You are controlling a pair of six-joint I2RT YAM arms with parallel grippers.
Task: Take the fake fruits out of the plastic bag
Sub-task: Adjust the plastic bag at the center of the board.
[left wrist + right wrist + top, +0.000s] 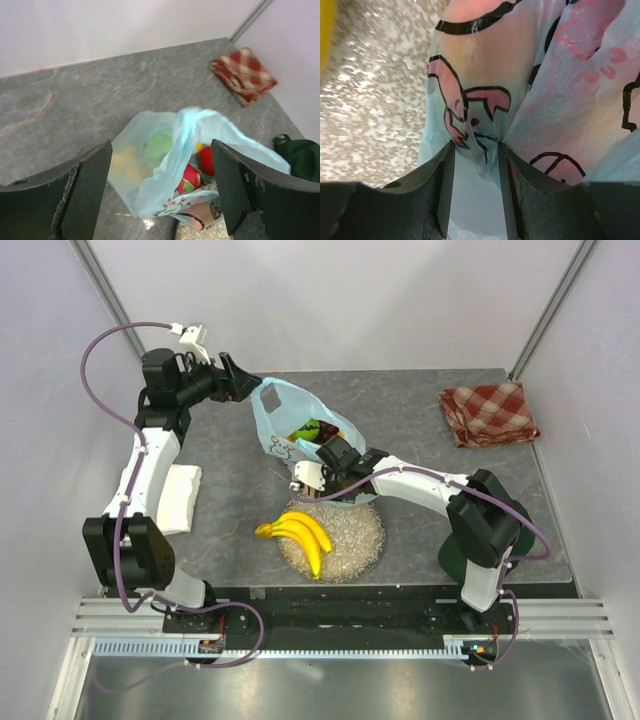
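Leftmost, the left gripper [161,172] hangs just beside a handle loop of the light blue, crinkly translucent plastic bag [272,418], jaws spread wide, holding nothing. Red and green glossy plastic fruits [192,177] show inside the bag — the yellow plastic banana bunch [300,532] lies outside it, on the round speckled mat [360,540]. The right gripper's jaws are parted at a fold of the bag's printed film. Far right sits a red checkered cloth [490,412].

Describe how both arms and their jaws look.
Left arm and right arm match: white links between bulky black joints. A thin lilac cable loops along each. The jaws are flat matte-black plates, scuffed at the edges.
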